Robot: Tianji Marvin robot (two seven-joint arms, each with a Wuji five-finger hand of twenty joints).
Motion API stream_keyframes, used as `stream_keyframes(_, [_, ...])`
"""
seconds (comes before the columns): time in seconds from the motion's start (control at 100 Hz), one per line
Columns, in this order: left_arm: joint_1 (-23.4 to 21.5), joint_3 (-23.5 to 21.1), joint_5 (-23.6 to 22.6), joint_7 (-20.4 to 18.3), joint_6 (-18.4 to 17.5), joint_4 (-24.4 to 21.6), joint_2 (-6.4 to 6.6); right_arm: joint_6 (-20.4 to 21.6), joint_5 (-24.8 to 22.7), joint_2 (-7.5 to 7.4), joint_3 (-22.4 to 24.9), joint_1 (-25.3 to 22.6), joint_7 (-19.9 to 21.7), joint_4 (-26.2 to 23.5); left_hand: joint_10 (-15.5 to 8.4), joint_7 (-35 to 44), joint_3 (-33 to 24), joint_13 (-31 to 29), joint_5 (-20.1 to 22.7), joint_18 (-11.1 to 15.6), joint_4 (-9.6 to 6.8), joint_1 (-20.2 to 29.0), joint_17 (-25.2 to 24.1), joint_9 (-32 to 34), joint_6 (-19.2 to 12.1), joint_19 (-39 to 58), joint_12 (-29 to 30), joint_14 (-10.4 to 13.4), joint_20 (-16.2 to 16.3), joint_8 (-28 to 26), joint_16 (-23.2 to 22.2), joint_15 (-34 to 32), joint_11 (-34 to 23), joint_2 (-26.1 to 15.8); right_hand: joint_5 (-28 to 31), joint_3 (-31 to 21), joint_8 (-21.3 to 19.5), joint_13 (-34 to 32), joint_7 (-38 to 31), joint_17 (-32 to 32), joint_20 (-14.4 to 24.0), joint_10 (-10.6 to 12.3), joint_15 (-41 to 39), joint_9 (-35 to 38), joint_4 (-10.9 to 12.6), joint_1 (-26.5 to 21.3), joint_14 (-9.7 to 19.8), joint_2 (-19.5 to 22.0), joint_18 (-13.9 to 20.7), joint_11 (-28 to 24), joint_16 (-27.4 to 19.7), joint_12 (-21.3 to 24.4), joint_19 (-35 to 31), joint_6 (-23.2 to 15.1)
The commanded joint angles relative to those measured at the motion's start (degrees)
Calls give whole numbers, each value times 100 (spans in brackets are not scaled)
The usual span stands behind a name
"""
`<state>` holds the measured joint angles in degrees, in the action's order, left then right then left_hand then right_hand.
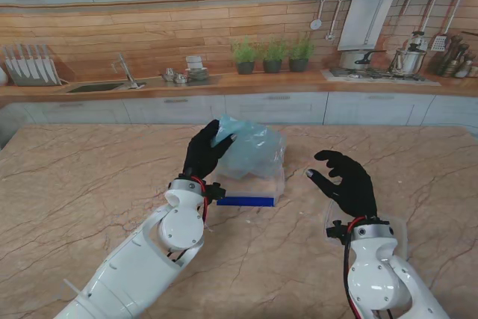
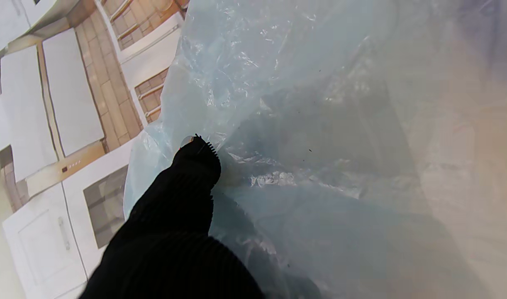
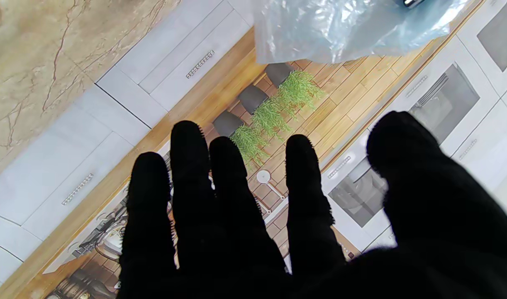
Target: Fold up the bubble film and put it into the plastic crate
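While the left hand [image 1: 205,151] is closed on the bundled bubble film [image 1: 252,149], pinching its near-left edge above the clear plastic crate [image 1: 250,187], the right hand [image 1: 345,179] hovers beside it, fingers spread, holding nothing. I judge the film very light, soft and slippery (it crumples rather than creases), best gripped at gathered edges, not mid-sheet.

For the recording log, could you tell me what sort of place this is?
Apparently a kitchen: a marble-look table up front, behind it a sink, a stove with pots and potted herbs.
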<state>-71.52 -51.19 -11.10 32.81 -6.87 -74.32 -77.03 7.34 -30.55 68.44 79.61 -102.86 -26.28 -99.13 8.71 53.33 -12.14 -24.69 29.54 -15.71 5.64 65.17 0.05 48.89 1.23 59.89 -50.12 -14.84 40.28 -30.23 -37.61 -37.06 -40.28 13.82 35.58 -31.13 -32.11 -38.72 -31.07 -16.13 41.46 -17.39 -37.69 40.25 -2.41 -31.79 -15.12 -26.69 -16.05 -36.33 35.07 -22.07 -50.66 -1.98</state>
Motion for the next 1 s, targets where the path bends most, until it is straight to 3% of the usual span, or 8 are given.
stream_keyframes(0.0, [36, 104, -283, 74, -25, 224, -59, -36, 19, 26, -22, -9, 33, -40, -187, 72, 126, 116, -201, 96, -116, 281, -102, -157, -260, -107, 41, 227, -80, -108, 70, 31, 92, -266, 16, 105, -52, -92, 103, -9, 61, 23, -81, 75, 232, -42, -22, 269, -77, -36, 47, 10, -186, 27])
stream_keyframes(0.09, [130, 224, -602, 151, -54, 454, -44, -38, 46, 28, -35, -4, 43, -43, -237, 93, 146, 72, -222, 72, -111, 322, -71, -124, -295, -132, 59, 248, -99, -132, 90, 32, 109, -276, 34, 112, -57, -102, 102, -16, 54, 17, -93, 91, 232, -42, -27, 270, -86, -42, 50, 10, -199, 33])
stream_keyframes(0.19, [140, 275, -601, 182, 27, 512, -68, -72, 33, 20, -39, 15, 78, -22, -164, 137, 24, 64, -201, 22, -115, 634, -25, -50, -284, -152, 5, 177, -136, -146, 91, -10, 161, -193, 19, 125, -60, -101, 111, -6, 41, 27, -89, 81, 233, -18, -22, 314, -81, -36, 46, 13, -198, 22])
stream_keyframes(0.4, [222, 377, -727, 321, 128, 745, -114, -63, 103, 25, -35, 30, 96, -4, -177, 173, 78, 89, -221, 1, -84, 693, -19, -44, -282, -131, -3, 152, -169, -136, 91, -57, 231, -214, 26, 154, -62, -106, 124, -2, 26, 21, -103, 92, 238, -17, -33, 369, -88, -35, 50, 15, -202, 23])
stream_keyframes(0.8, [-36, 477, -582, 63, 280, 363, -74, -110, 183, 41, -21, 30, 90, 4, 23, 140, -83, 104, -21, -56, -112, 651, -213, 117, -106, -366, 27, 25, -433, 13, 183, -39, 167, -19, 38, 201, -67, -95, 139, 10, 5, 4, -110, 97, 252, -24, -54, 414, -94, -35, 53, 16, -202, 51])
stream_keyframes(0.83, [-52, 480, -594, 50, 311, 325, -67, -118, 176, 41, -22, 32, 83, 7, 47, 153, -507, 113, -3, -59, -41, 417, -247, 122, -75, -335, 80, 10, -529, 33, 241, -66, 69, 89, 39, 205, -67, -101, 140, 6, 5, 6, -114, 98, 254, -23, -51, 413, -92, -36, 54, 16, -204, 53])
stream_keyframes(0.99, [-164, 463, -561, 49, 461, 75, -64, -170, 183, 46, -31, 35, 73, 0, 148, 126, -761, 115, 60, -77, 19, 270, -356, 175, 5, -440, 177, -43, -611, 89, 241, -106, -245, 180, 35, 213, -69, -91, 145, 16, 0, 6, -110, 95, 262, -28, -48, 428, -93, -36, 52, 16, -202, 48])
